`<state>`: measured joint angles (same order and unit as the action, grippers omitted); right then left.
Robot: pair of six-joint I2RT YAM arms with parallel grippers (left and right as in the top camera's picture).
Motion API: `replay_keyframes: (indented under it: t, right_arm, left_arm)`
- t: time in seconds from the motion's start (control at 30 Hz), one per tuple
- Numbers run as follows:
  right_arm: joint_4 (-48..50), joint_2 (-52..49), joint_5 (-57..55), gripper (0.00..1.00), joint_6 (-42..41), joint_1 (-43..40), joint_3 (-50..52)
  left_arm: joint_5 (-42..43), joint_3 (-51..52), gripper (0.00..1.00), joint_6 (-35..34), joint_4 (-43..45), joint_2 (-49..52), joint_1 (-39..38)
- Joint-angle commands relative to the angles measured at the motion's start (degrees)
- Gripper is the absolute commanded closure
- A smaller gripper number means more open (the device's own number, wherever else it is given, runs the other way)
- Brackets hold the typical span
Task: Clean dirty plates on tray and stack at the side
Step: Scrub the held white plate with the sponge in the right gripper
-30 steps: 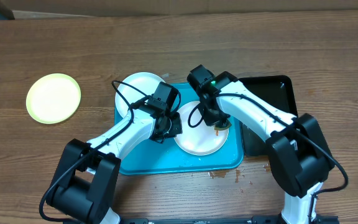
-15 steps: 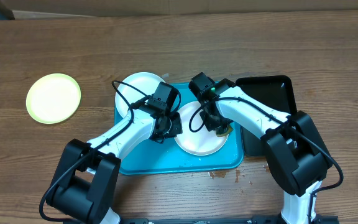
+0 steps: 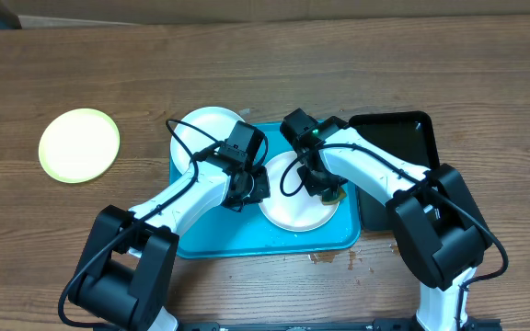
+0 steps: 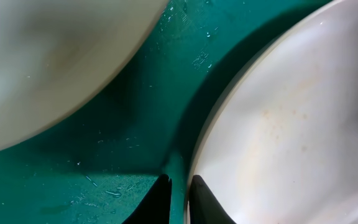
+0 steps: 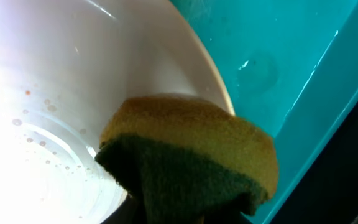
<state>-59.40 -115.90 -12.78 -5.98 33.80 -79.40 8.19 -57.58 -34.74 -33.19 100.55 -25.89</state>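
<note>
On the wooden worktop [image 3: 431, 64], the turquoise tray [image 3: 219, 239] holds two white plates. The near plate [image 3: 293, 210] is wet with reddish specks; the far plate [image 3: 205, 124] overhangs the tray's back corner. A green-rimmed plate [image 3: 79, 145] lies well left. The right claw [image 3: 328, 191] clamps a sponge [image 5: 185, 162] on the near plate, and the left claw [image 4: 179, 199] pinches its rim.

L gripper [image 4: 178, 199] pinches rim of rt plate [image 4: 291, 130] on wet tray [image 4: 135, 134], 2nd plate [image 4: 48, 56] upper-left

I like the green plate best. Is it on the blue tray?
No, the green plate sits on the wooden table, off to the left of the blue tray.
</note>
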Motion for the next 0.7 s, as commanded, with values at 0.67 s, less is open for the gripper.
replay_keyframes:
  t: [0.67]
  right_arm:
    - [-6.05, 0.13, 2.16, 0.72, -4.76, -0.11, -4.87]
  left_arm:
    - [0.2, 0.26, 0.86, 0.15, -0.24, 0.44, -0.37]
